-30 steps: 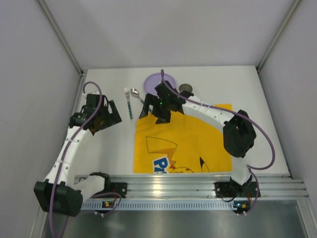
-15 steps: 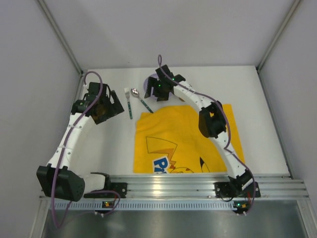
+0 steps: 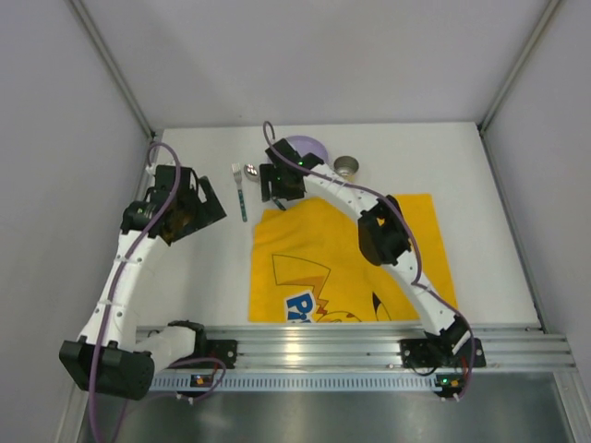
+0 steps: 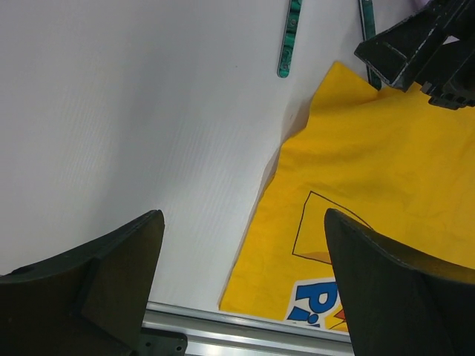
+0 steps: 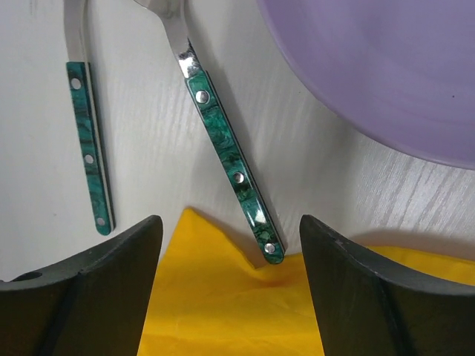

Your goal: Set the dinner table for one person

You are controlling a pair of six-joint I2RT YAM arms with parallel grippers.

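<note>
Leftward has swung the right hand [image 5: 228,230], spread astride the spoon [image 5: 225,152]; left hand [image 4: 242,230] spread too.

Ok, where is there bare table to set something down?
Bare: the strip of table right of the yellow cloth, and the far corner right of the metal cup. Crowded: far middle, with fork, spoon and purple plate.

Dinner table [image 3: 214,277] holds yellow cloth [image 3: 309,254], fork [image 3: 240,191], spoon [image 5: 230,159], plate [image 3: 312,146], cup [image 3: 347,166].
</note>
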